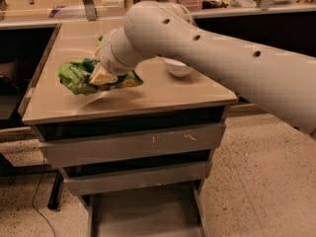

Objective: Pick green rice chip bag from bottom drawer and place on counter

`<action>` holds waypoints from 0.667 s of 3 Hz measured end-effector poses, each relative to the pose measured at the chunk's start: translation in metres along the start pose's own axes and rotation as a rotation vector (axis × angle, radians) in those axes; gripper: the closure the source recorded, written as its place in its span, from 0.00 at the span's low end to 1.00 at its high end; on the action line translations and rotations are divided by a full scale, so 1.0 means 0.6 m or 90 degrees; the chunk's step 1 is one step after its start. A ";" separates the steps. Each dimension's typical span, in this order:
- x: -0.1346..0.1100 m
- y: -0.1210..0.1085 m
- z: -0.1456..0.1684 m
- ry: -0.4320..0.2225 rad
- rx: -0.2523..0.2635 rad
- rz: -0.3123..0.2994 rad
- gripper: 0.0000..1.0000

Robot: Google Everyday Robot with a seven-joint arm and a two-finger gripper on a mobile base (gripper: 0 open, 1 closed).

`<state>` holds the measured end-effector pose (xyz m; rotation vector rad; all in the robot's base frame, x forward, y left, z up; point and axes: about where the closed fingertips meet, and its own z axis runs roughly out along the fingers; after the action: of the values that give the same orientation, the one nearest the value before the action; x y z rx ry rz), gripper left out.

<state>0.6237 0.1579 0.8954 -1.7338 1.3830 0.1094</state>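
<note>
The green rice chip bag (pixel 79 76) is crinkled and held just above the left part of the beige counter (pixel 163 90). My gripper (pixel 101 75) is at the end of the big white arm and is shut on the bag, its pale fingers (pixel 102 76) pressed into the middle of it. The bag's shadow lies on the counter under it. The bottom drawer (pixel 143 214) stands pulled out below, a grey tray with nothing showing in it.
A white bowl (pixel 176 67) sits on the counter behind the arm, right of the bag. Two grey drawer fronts (pixel 133 144) are shut under the counter. Dark bays flank the counter. A cluttered shelf runs along the back.
</note>
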 end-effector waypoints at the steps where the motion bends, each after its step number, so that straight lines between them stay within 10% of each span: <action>1: 0.015 -0.033 0.043 -0.008 -0.029 0.004 1.00; 2: 0.022 -0.048 0.085 -0.020 -0.061 0.006 1.00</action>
<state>0.6742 0.1816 0.8740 -1.7966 1.3829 0.2100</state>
